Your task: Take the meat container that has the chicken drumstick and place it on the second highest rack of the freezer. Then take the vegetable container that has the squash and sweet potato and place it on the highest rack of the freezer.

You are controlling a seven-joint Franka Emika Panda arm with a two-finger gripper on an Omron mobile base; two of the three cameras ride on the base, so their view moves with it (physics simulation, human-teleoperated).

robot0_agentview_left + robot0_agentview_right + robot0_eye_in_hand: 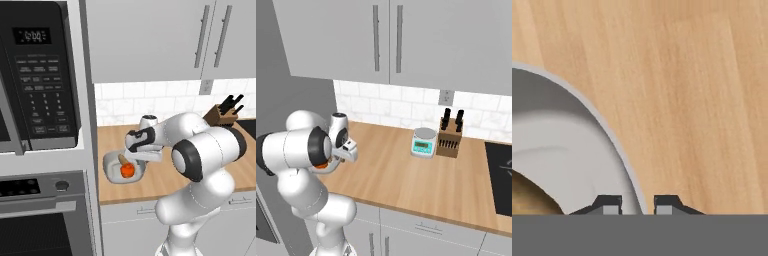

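The vegetable container [111, 165] is a pale grey bowl on the wooden counter, holding the orange-red squash [127, 170] and the tan sweet potato [122, 159]. My gripper [145, 158] reaches down over the bowl's right rim. In the hand view the two dark fingertips [612, 204] stand close on either side of the container's rim [587, 107], so my gripper [638, 205] is shut on that rim. A brown edge of the sweet potato [527, 197] shows inside the bowl. From the right base view my arm hides most of the bowl, leaving an orange sliver of squash [323, 164]. The freezer and the meat container are out of view.
A black microwave [40, 75] and a wall oven [45, 220] stand left of the counter. A knife block [450, 137] and a small scale [423, 141] sit near the tiled back wall. A dark cooktop [501, 170] lies at the far right. Grey cabinets [386, 35] hang overhead.
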